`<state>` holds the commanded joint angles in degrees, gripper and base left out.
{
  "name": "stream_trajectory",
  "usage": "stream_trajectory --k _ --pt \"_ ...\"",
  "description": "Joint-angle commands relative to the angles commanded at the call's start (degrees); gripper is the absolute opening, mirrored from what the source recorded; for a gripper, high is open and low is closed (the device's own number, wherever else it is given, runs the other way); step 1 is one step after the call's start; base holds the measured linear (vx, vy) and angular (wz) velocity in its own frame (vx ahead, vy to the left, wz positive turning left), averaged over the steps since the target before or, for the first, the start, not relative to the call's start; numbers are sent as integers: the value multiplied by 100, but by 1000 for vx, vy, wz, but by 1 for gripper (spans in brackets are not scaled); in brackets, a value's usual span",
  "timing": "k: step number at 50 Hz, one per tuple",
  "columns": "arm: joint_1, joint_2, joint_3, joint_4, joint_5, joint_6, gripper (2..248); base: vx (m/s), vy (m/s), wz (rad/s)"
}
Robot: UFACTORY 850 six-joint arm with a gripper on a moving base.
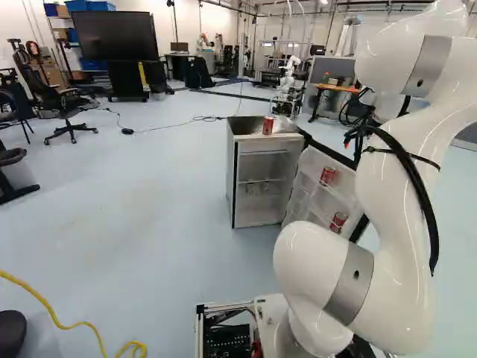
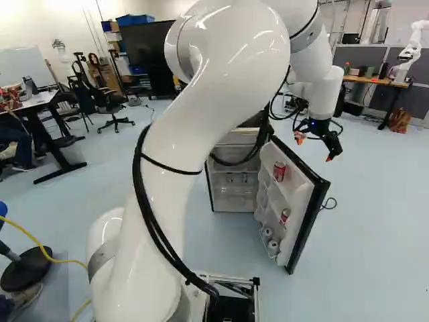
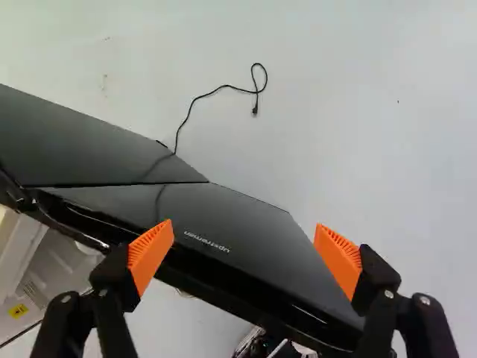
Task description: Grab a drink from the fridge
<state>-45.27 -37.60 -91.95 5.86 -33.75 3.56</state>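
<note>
Cans stood in the open fridge door toward one o'clock, another can atop the fridge near twelve. The end effector, spread wide and empty, hung near the door.

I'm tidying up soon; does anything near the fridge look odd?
Yes: a black cord lies loose on the floor beside the fridge, its visible end plugged into nothing. The fridge door stands open, but the task explains that.
</note>
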Motion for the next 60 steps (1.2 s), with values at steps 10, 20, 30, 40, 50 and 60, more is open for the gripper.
stream_trajectory --k 10,20,30,40,50,60 --pt "-55 -386 -406 0 -158 0 247 0 0 0" --pt "-108 -778 -829 0 -317 0 247 0 0 0" --pt "-145 -1124 -1193 0 -500 0 247 0 0 0" --pt "-151 -1304 -1306 0 -699 0 247 0 0 0" --pt "-143 -1275 -1206 0 -899 0 247 0 0 0" --pt "-140 -1151 -997 0 -1100 0 247 0 0 0"
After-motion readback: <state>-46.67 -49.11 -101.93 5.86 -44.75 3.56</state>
